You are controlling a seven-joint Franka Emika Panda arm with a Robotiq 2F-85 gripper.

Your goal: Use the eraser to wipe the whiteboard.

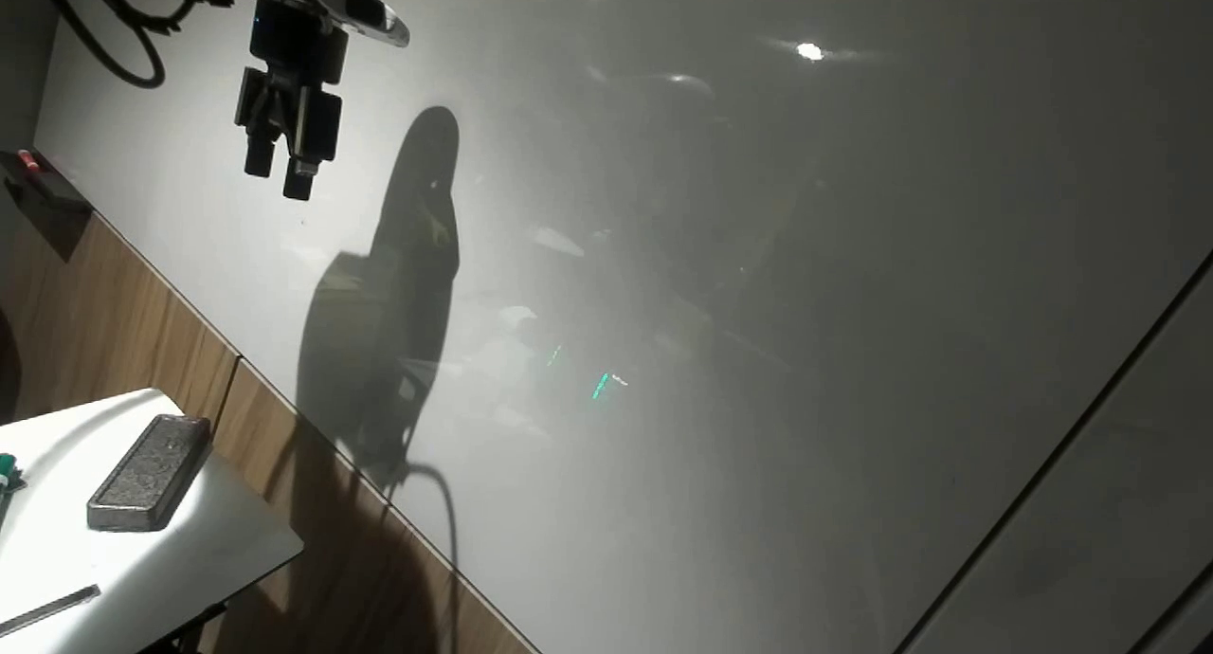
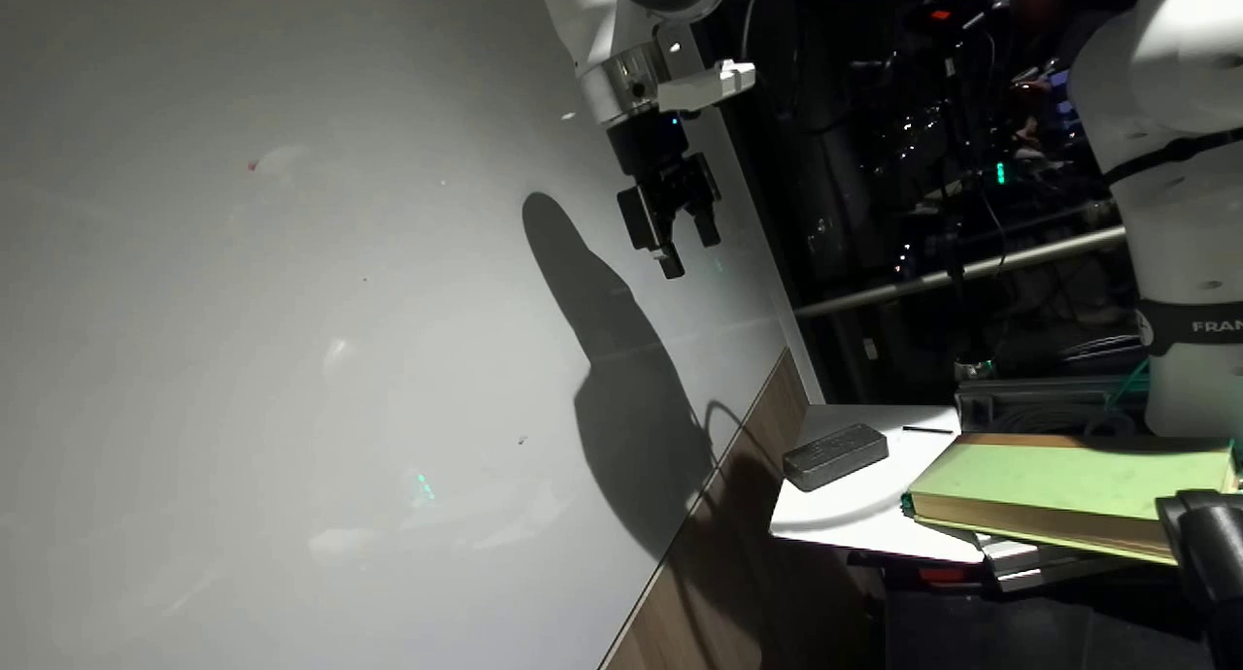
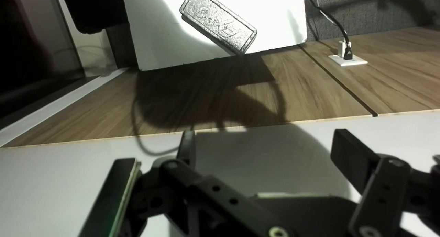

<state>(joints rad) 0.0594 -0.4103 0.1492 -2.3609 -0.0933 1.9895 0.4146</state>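
Note:
The eraser (image 1: 152, 474) is a dark grey flat block lying on the small white tabletop (image 1: 237, 531). It also shows in an exterior view (image 2: 835, 456) and at the top of the wrist view (image 3: 218, 22). The whiteboard (image 1: 758, 493) is the large glossy grey-white panel filling much of both exterior views (image 2: 243, 359), with glare spots and a small red mark (image 2: 252, 166). My gripper (image 1: 278, 182) is in the air in front of the board, above and apart from the eraser. Its fingers are spread with nothing between them in the wrist view (image 3: 264, 140).
A wood panel (image 1: 142, 303) runs below the whiteboard. A green book (image 2: 1078, 476) lies beside the eraser's tabletop. A green marker (image 1: 7, 469) and a dark strip (image 1: 47, 611) lie on the tabletop. A dark ledge (image 1: 57, 190) holds a red marker. A wall socket (image 3: 347, 58) has a cable.

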